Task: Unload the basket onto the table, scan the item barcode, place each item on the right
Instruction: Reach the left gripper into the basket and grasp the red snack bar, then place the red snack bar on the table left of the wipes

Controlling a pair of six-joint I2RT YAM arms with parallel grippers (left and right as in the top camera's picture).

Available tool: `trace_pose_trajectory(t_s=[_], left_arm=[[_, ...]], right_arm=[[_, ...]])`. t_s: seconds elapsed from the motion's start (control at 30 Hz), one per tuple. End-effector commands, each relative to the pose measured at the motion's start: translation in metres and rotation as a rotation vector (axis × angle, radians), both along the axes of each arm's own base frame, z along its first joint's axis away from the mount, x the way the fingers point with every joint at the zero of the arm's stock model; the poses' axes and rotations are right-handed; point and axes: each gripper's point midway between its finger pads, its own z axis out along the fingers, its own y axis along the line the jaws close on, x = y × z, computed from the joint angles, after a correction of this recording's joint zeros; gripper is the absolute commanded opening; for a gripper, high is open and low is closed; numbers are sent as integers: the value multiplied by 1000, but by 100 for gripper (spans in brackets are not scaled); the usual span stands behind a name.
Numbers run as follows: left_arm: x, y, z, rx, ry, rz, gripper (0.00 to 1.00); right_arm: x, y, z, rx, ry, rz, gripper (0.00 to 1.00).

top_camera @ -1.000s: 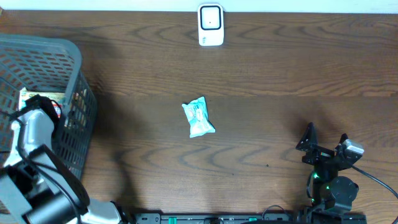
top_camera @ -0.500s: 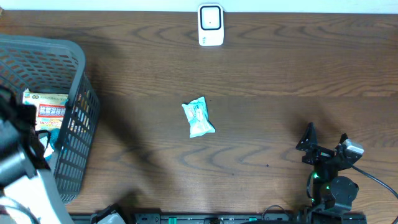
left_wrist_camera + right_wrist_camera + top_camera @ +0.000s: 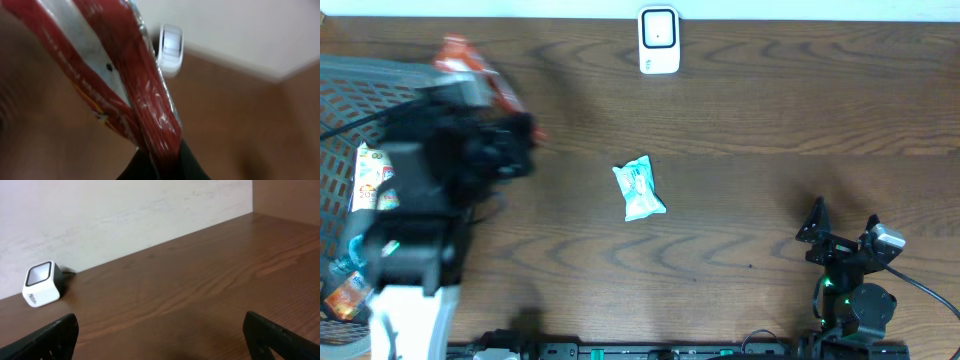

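Observation:
A shiny red snack packet [image 3: 120, 75] hangs pinched at its lower end between the black fingers of my left gripper [image 3: 162, 162], which is shut on it. From overhead the packet [image 3: 470, 68] is blurred, raised above the basket's right edge, with the left gripper [image 3: 495, 110] just below it. The white barcode scanner [image 3: 659, 40] stands at the table's far edge, well to the right of the packet; the left wrist view catches the scanner [image 3: 171, 47] behind the packet. My right gripper [image 3: 843, 222] rests open at the front right, holding nothing.
A grey mesh basket [image 3: 380, 85] at the left holds more packets [image 3: 368, 180]. A teal packet [image 3: 639, 188] lies mid-table. The right wrist view has the scanner [image 3: 42, 284] against the pale wall and bare wood between the right fingers [image 3: 55, 337].
The left arm has risen out of the basket with the red packet and swung right and toward the table's far side. The right arm has stayed still.

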Motion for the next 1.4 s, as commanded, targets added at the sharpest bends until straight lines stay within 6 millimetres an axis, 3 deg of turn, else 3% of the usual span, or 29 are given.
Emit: trace_pose_trajectory(t_s=[0.0,0.07,0.13,0.2,0.3,0.43,0.63,0.8,0.83,0.9,0.97,1.2,1.37], left_arm=[[9,-1,-49,276,131,49,7],[8,-4,-76,363,225,62,7],[7,-16,-118,434,362,8,7],[8,-19,-143,459,438,-5,7],[9,-22,-181,449,549,17,7],[17,-44,-225,374,611,-41,7],[23,-48,-272,333,673,15,7],[20,-47,-293,322,701,44,8],[18,-47,-296,319,701,48,17],[14,-45,-303,300,714,79,64],[9,-43,-309,278,729,116,96],[-13,-35,-329,269,784,160,99],[-14,-36,-332,261,784,160,99]], right_arm=[[0,0,0,12,-3,0,99],[0,0,0,12,-3,0,99],[0,0,0,12,-3,0,99],[0,0,0,12,-3,0,99],[0,0,0,12,-3,0,99],[0,0,0,12,-3,0,99],[0,0,0,12,-3,0,99],[0,0,0,12,-3,0,99],[0,0,0,12,-3,0,99],[0,0,0,12,-3,0,99],[0,0,0,12,-3,0,99],[0,0,0,12,-3,0,99],[0,0,0,12,-3,0,99]])
